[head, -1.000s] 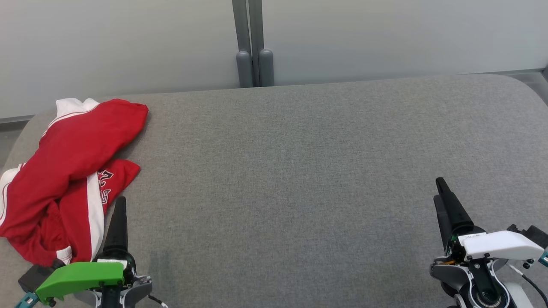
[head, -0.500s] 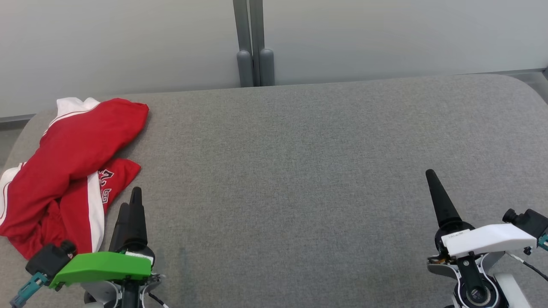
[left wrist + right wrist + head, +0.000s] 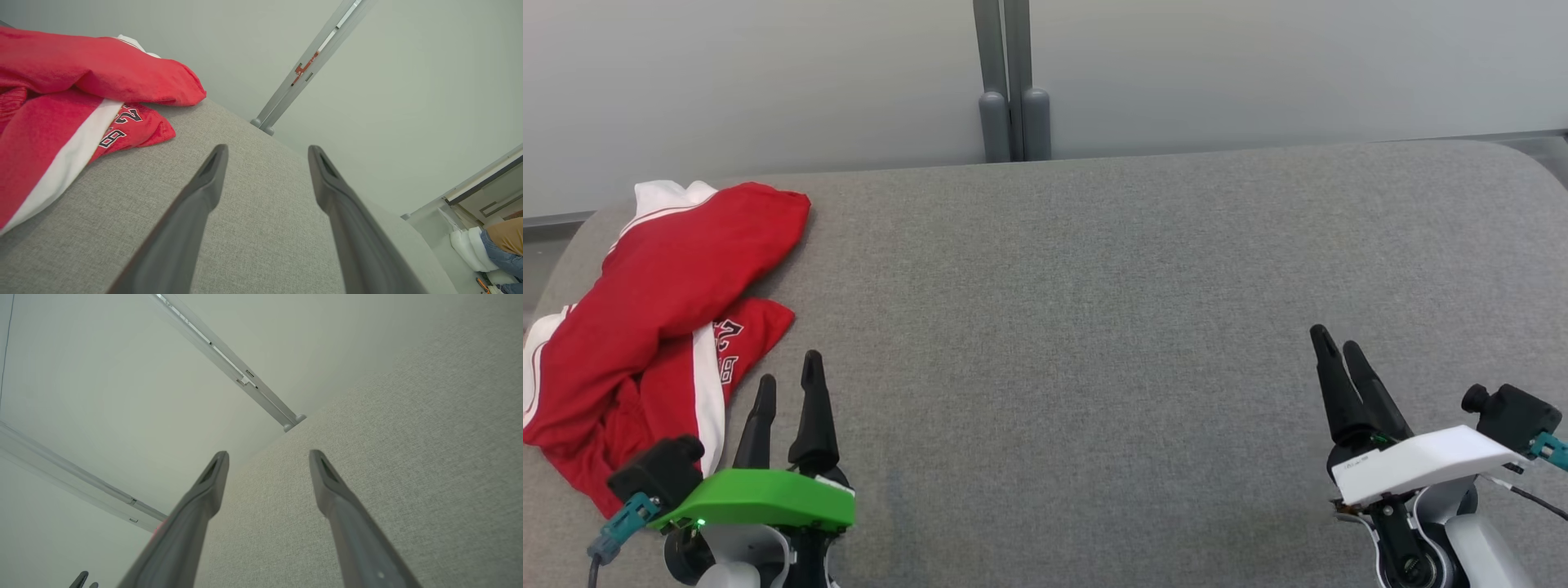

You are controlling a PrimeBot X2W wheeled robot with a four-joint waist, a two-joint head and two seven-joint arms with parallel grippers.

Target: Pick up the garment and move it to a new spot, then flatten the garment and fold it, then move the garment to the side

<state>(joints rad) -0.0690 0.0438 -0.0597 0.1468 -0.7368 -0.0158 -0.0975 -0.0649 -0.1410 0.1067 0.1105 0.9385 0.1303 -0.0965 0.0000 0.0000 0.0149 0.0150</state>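
Both left fingers (image 3: 813, 408) and right fingers (image 3: 1334, 384) wide apart, apparently empty.

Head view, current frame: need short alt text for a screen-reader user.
A crumpled red shirt with white trim lies at the left end of a grey fabric table. The left gripper, green-capped, hovers just right of it, fingers apart and empty; the right gripper, white-capped, is at the lower right over bare fabric.
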